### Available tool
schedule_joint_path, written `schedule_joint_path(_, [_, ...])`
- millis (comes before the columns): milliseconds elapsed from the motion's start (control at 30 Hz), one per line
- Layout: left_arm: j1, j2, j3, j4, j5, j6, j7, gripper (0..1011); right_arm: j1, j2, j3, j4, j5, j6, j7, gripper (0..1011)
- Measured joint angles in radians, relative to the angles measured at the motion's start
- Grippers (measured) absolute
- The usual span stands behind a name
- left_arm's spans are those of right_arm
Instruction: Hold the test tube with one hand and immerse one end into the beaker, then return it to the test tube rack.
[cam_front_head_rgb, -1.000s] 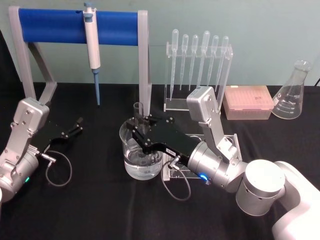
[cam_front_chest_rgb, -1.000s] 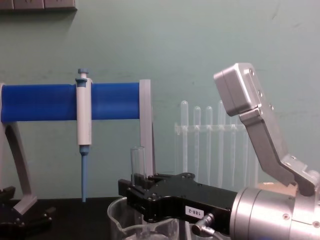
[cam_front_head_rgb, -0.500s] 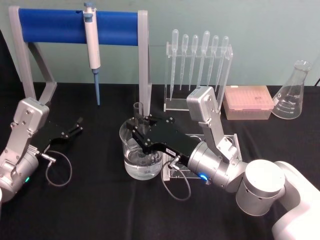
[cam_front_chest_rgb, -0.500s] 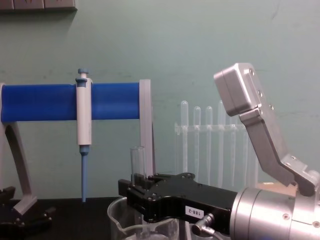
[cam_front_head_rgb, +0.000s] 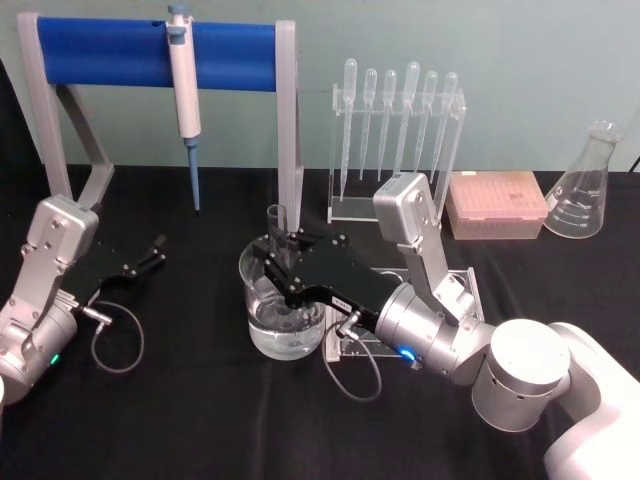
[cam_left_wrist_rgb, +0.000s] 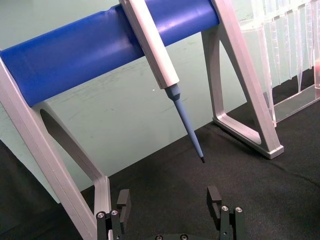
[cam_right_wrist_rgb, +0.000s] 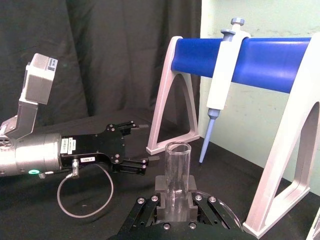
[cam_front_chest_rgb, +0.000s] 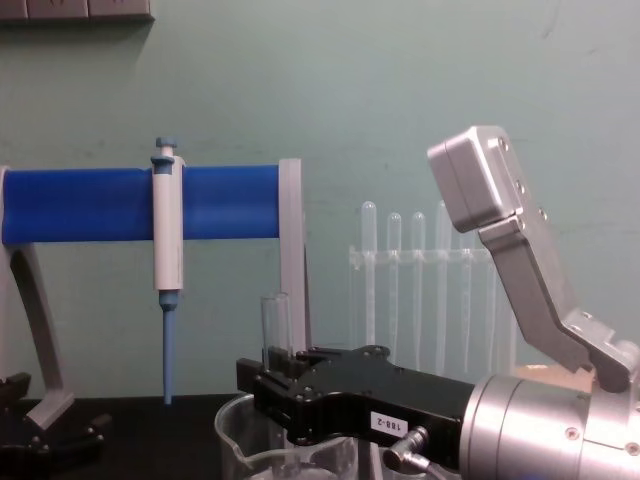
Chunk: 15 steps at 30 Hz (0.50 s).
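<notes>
While right tool grips tube, label reads 188-2.

Black claw, clear test tube

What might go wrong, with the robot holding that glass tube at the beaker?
The right gripper grips the tube near the rim of the beaker; moving sideways before lifting might knock glass on glass or tip it. The rack sits under that arm, so the return looks cramped. The left gripper rests open, far left.
</notes>
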Motion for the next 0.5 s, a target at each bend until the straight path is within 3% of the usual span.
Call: schedule_joint_path(500, [0.0, 0.0, 0.0, 0.0, 0.0, 0.0, 0.0, 1000, 0.0, 0.0, 0.0, 0.0, 0.0, 0.0, 0.0, 227])
